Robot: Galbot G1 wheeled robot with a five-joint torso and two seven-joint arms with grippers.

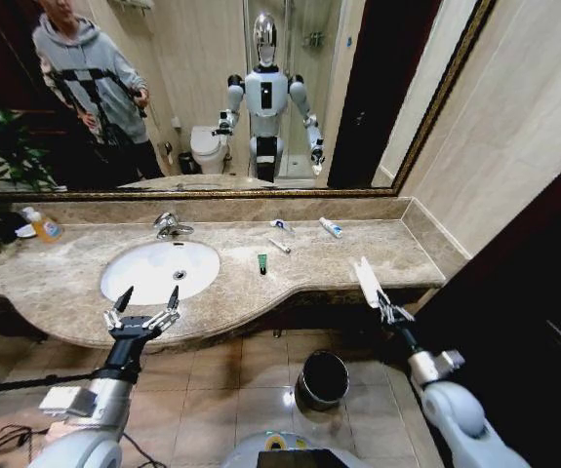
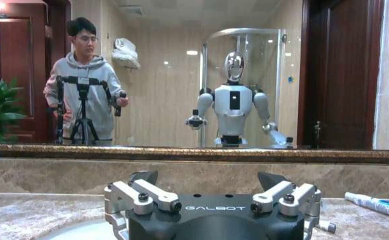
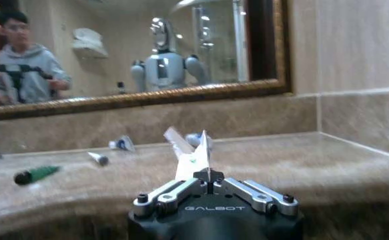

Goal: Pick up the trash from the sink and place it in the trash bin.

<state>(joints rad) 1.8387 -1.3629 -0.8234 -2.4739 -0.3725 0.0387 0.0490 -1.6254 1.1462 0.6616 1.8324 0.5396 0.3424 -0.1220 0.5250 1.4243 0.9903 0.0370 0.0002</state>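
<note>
Two grippers: both sat at the counter's front edge, one on each side.
Left gripper (image 1: 143,310): hung over the counter's front lip just before the sink (image 1: 160,270), fingers (image 2: 143,190) spread wide with nothing between them.
Right gripper (image 1: 387,310): held at the counter's right front corner, jaws pinched tight on the packet (image 1: 367,281).
Packet: flat and white, it stood up from the right gripper's tips, tilted back toward the counter; in the right wrist view (image 3: 193,156) it rose edge-on from the closed tips.
Green tube (image 1: 261,262): lay on the counter just right of the sink, near the front edge; also seen in the right wrist view (image 3: 37,174).
White tube (image 1: 330,227): blue-capped, lay near the back wall, right of the other scraps.
Stick (image 1: 279,246): thin and white, lay on the counter between the green tube and the back wall.
Small scrap (image 1: 281,225): white and blue, lay by the back wall, left of the white tube.
Bin (image 1: 323,378): black with a shiny rim, stood on the floor tiles below the counter, between the two arms and nearer the right one.
Orange bottle (image 1: 44,226): stood at the counter's far left, well apart from the sink.
Faucet (image 1: 170,225): chrome, behind the sink.
</note>
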